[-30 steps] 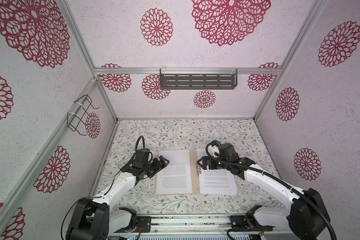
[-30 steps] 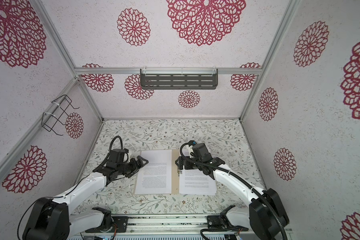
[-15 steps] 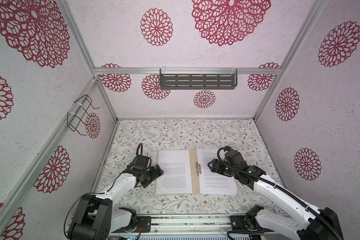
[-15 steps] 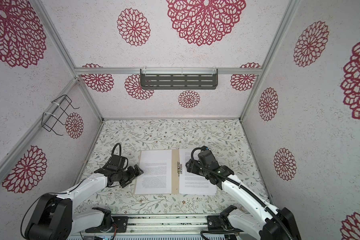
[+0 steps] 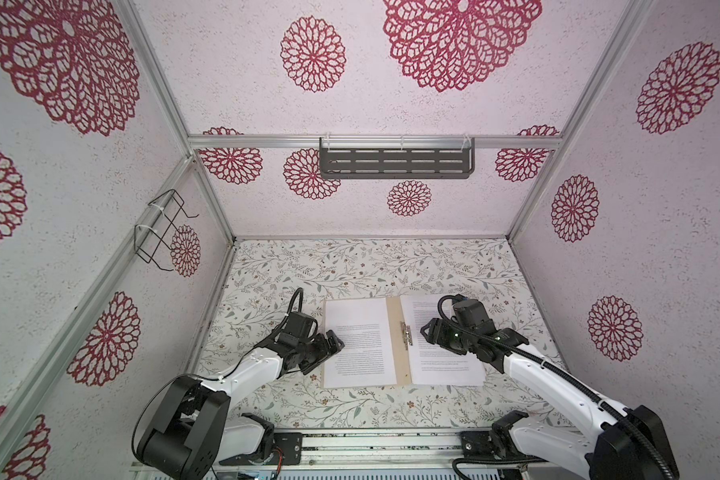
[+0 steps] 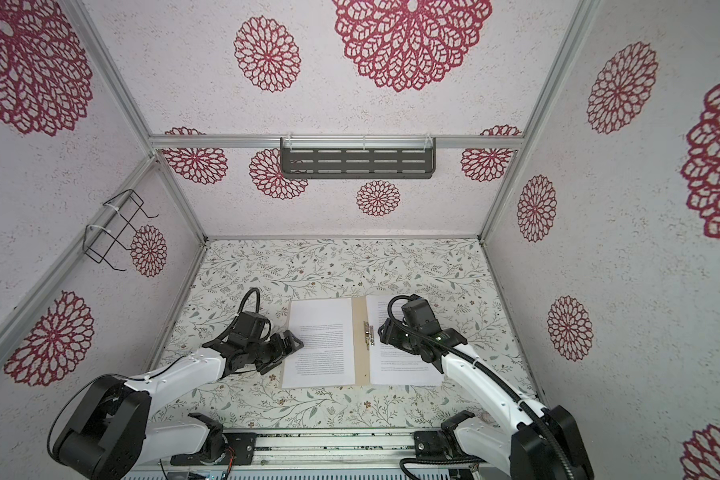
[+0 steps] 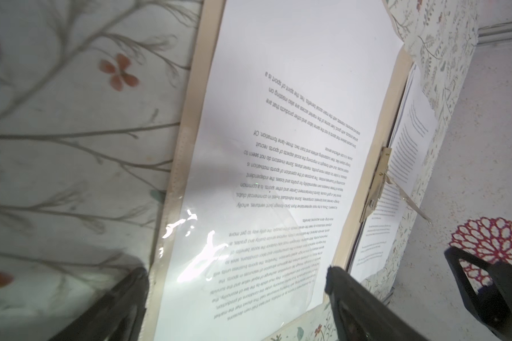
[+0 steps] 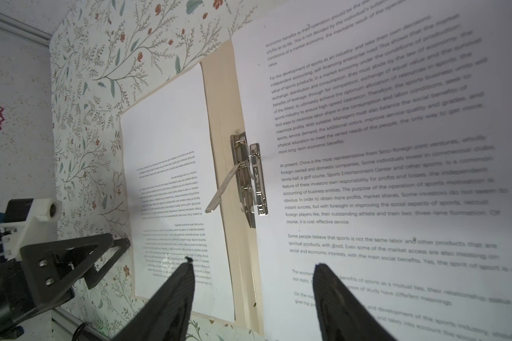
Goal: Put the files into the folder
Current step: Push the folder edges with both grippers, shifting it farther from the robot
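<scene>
The folder (image 5: 394, 332) lies open on the table (image 5: 350, 266), with little showing but its spine strip and clip (image 8: 250, 177) under the files (image 5: 356, 349) on both halves; I can't count the sheets. The left gripper (image 5: 331, 347) gapes wide at the left page's edge, empty. The right gripper (image 5: 426, 332), jaws partly apart, holds nothing, and its arm hides part of the right page.

The right hand (image 5: 426, 332) has drawn back from the clip (image 5: 406, 332) to above the right-hand files (image 5: 441, 368).
</scene>
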You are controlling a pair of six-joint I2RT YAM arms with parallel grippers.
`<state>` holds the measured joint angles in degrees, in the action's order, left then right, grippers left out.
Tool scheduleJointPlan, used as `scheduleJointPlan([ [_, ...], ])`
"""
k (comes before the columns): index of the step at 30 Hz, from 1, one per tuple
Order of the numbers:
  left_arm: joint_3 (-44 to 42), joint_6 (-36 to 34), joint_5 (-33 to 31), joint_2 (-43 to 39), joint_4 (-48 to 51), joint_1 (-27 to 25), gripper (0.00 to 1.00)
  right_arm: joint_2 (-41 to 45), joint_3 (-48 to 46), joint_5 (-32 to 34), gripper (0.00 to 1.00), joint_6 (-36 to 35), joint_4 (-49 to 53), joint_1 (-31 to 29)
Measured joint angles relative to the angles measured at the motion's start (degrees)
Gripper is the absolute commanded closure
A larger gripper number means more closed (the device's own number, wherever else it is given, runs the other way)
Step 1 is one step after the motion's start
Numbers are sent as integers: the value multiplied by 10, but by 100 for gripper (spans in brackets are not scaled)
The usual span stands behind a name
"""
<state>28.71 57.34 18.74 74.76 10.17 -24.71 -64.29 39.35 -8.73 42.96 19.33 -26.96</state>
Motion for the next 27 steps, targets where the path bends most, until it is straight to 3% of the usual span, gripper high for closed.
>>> scheduleJointPlan([
  [10,34,50,-12,67,-73,-109,3,-48,41,-15,51,-18,2,38],
  [13,44,43,-26,62,-42,-118,3,-47,41,-13,60,-1,3,38],
  [19,85,-1,-65,19,63,-118,3,-22,15,-2,66,53,0,46],
  [27,145,-57,-41,32,66,-121,3,-36,9,-10,75,114,-39,54],
])
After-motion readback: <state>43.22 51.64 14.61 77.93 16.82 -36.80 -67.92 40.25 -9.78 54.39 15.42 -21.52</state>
